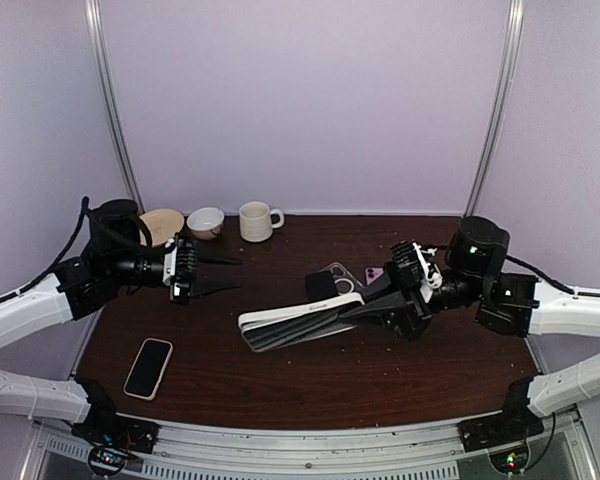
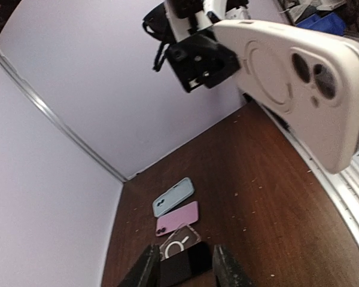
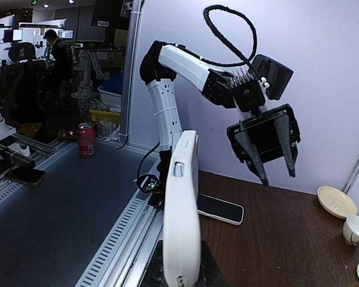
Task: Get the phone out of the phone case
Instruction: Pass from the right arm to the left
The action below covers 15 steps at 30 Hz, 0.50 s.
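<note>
The right gripper point(image 1: 372, 310) is clamping the white phone case point(image 1: 295, 325) by one end, holding it up over the middle of the table point(image 1: 380, 380). The left gripper point(image 1: 235, 274) is hovering well apart, fingers spread, nothing between them. A phone point(image 1: 148, 367) is lying flat near the front-left edge, but the removal is not done yet: the white case still has a phone in it.

Dark wood table point(image 1: 380, 380); pale lilac walls point(image 1: 310, 100); metal corner posts point(image 1: 115, 110).
</note>
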Each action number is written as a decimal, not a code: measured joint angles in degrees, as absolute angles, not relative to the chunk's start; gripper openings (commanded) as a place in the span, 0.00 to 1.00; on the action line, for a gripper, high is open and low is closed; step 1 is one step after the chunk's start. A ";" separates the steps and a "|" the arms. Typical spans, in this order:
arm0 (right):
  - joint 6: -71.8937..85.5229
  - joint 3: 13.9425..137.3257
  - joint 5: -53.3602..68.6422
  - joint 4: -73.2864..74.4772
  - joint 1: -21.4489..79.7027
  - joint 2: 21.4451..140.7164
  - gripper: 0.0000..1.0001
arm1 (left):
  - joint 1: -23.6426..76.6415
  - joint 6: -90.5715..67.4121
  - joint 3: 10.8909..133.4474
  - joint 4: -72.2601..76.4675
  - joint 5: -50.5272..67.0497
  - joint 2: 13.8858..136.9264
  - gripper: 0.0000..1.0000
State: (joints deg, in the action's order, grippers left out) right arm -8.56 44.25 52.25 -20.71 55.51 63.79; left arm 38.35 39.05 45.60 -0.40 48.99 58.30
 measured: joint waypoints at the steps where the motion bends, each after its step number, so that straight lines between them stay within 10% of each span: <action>1: -9.32 44.25 52.16 -18.98 55.44 62.85 0.00 | 38.35 38.85 45.60 0.60 46.70 58.04 0.36; 15: -20.86 42.48 34.87 -7.97 53.98 54.98 0.00 | 38.20 37.69 43.55 9.43 22.57 56.01 0.33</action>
State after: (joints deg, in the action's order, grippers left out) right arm -20.86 42.48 34.87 -7.97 53.98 54.98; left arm 38.20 37.69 43.55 9.43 22.57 56.01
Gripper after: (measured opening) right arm 0.083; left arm 0.346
